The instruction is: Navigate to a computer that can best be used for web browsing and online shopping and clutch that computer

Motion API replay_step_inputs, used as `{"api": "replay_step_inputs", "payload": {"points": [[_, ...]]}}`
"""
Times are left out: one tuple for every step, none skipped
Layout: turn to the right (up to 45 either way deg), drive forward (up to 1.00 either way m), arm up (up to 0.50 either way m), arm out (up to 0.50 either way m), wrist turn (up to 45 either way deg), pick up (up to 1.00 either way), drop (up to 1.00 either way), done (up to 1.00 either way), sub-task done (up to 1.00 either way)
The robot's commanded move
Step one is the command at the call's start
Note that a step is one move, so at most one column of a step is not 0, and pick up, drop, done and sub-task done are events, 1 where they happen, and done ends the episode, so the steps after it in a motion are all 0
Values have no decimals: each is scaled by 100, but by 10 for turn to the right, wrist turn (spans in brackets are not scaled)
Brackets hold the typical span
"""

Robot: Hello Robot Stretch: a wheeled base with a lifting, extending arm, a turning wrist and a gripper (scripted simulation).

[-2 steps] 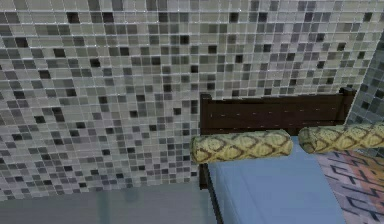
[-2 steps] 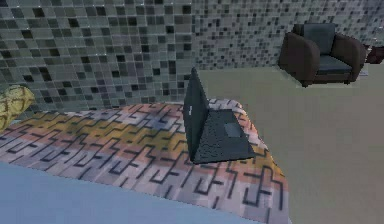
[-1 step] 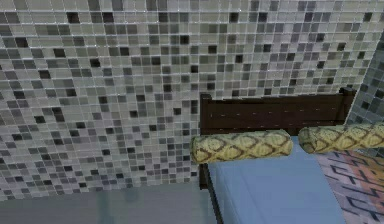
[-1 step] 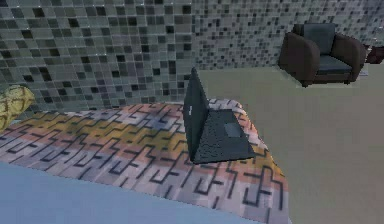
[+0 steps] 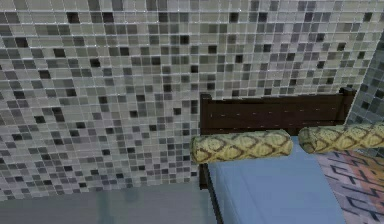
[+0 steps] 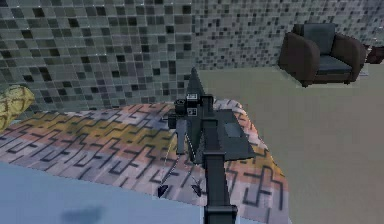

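An open dark grey laptop (image 6: 226,134) lies on a bed's patterned blanket (image 6: 90,140) in the arm side view, its screen edge-on to the camera. The arm (image 6: 214,185) rises from the bottom edge and crosses the laptop's near left side. My gripper (image 6: 180,186) hangs beside the laptop, its thin fingers (image 6: 164,186) reaching down over the blanket. It holds nothing.
The forward view has a mosaic tile wall (image 5: 110,90), a dark headboard (image 5: 270,112), two patterned bolster pillows (image 5: 243,147) and a blue sheet (image 5: 270,190). The arm side view has a dark armchair (image 6: 320,55) at the far right on beige floor (image 6: 320,140).
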Motion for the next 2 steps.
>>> {"api": "replay_step_inputs", "payload": {"points": [[0, 0, 0, 0, 450, 0, 0, 0, 0], [0, 0, 0, 0, 450, 0, 0, 0, 0]]}}
